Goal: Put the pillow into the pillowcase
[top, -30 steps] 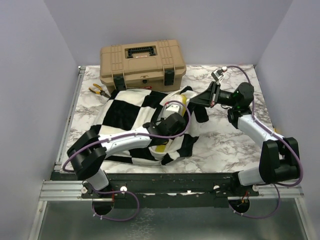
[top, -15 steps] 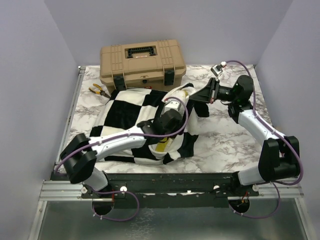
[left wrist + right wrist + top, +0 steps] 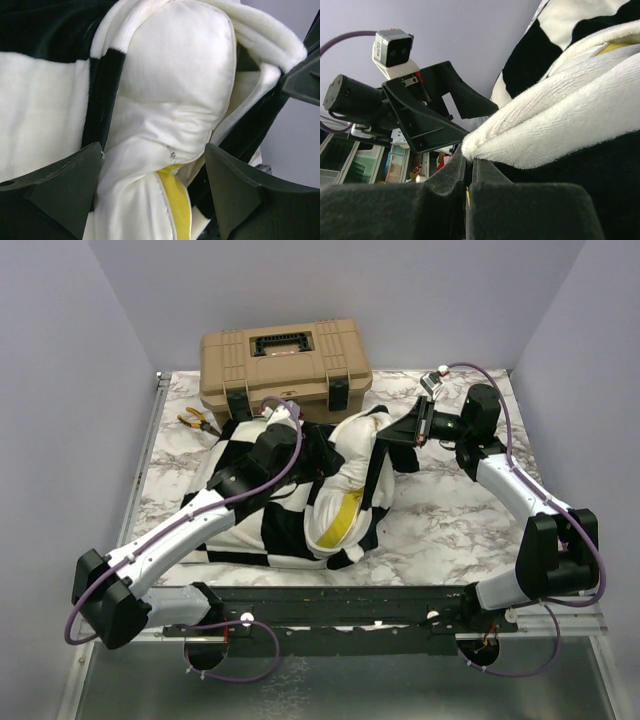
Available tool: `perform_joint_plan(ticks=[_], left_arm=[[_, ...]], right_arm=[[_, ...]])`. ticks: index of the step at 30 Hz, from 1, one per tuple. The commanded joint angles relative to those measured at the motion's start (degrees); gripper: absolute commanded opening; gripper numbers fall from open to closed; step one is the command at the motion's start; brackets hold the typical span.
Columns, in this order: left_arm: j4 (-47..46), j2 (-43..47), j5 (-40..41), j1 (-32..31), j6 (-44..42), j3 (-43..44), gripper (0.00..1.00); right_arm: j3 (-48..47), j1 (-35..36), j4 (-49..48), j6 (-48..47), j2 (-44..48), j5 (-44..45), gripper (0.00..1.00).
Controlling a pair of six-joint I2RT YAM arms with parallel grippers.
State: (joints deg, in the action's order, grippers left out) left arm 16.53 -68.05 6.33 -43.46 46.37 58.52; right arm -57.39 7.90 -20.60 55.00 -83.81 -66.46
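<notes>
The white pillow [image 3: 345, 475] with its yellow edge strip [image 3: 343, 518] bulges up out of the mouth of the black-and-cream checkered pillowcase [image 3: 245, 475]; part of it lies inside. My left gripper [image 3: 318, 455] is open just left of the bulge. In the left wrist view the pillow [image 3: 175, 95] fills the space between the wide-spread fingers [image 3: 65, 192] of that gripper [image 3: 152, 175]. My right gripper [image 3: 393, 435] holds the case's right edge raised. Its jaws [image 3: 470, 157] are shut on the pillowcase's fleecy cream hem [image 3: 545, 135].
A tan toolbox [image 3: 285, 365] stands at the back, just behind the pillowcase. Yellow-handled pliers [image 3: 200, 421] lie to its left on the marble tabletop [image 3: 450, 520]. Grey walls close in the left, back and right sides.
My left gripper has opened, let go of the pillow and drawn back to the left. More of the pillow now shows. The right gripper keeps its hold on the hem, slightly farther back.
</notes>
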Motion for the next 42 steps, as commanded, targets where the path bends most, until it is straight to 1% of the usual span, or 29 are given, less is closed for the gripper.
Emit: perform_joint_plan(ticks=[1,3,5,9,12,13,14,16,19,21,23,25,27,31,34,38,42], left_arm=[[0.7,-7.6,-6.0,1.2,-0.2,6.4,0.79],[-0.4,-12.6,-8.9,1.3,-0.6,9.5,0.74],[-3.4,-17.1,-11.0,1.3,-0.5,11.2,0.69],[-14.5,-25.5,-14.8,1.4,2.6,11.6,0.61],[-21.2,-32.7,-16.3,0.9,4.9,12.0,0.48],[-22.0,-35.6,-17.1,0.7,5.3,12.9,0.45],[-22.2,-38.2,-17.6,0.2,5.3,14.0,0.44],[-22.2,-42.6,-17.6,-0.7,5.7,15.5,0.43],[-22.1,-44.9,-16.3,-1.3,5.9,16.8,0.45],[-22.1,-43.0,-15.1,-1.2,5.4,16.9,0.49],[-21.3,-39.3,-13.7,-1.0,4.3,16.7,0.55],[-19.3,-34.8,-13.1,-0.9,3.6,16.1,0.6],[-14.9,-30.2,-12.7,-0.7,2.7,15.6,0.65],[-4.6,-21.5,-13.1,-0.5,2.4,12.1,0.7],[-1.2,-16.0,-16.7,0.0,4.7,6.1,0.71],[-0.7,-9.8,-21.4,-0.1,8.2,-1.3,0.71],[-1.1,-8.4,-24.2,-1.6,8.4,-1.8,0.66]], right_arm=[[-2.2,-0.2,0.4,-1.0,1.0,0.6,0.0],[-2.4,-0.2,1.3,-1.3,1.2,0.4,0.0],[-2.6,-0.2,2.1,-1.4,1.4,0.2,0.0],[-3.2,-0.2,1.7,0.6,2.2,-0.2,0.0],[-5.5,-0.2,2.1,2.5,2.8,-0.9,0.0],[-6.4,-0.2,2.5,2.6,3.3,-0.8,0.0],[-7.4,-0.2,3.3,2.4,3.8,-0.6,0.0],[-10.0,-0.2,6.7,0.7,3.9,-0.5,0.0],[-12.7,-0.2,13.4,-3.6,3.5,-0.6,0.0],[-13.3,-0.2,18.5,-7.2,3.4,0.7,0.0],[-13.3,-0.2,23.9,-10.2,3.1,2.3,0.0],[-12.7,-0.2,26.6,-11.8,2.6,2.8,0.0],[-12.3,-0.2,27.8,-12.8,2.2,3.6,0.0],[-12.7,-0.2,28.9,-13.4,1.5,4.4,0.0],[-13.1,-0.2,28.8,-13.1,1.3,4.9,0.0],[-13.4,-0.2,29.0,-12.7,1.3,5.0,0.0],[-13.1,-0.2,29.1,-12.1,1.5,5.2,0.0]])
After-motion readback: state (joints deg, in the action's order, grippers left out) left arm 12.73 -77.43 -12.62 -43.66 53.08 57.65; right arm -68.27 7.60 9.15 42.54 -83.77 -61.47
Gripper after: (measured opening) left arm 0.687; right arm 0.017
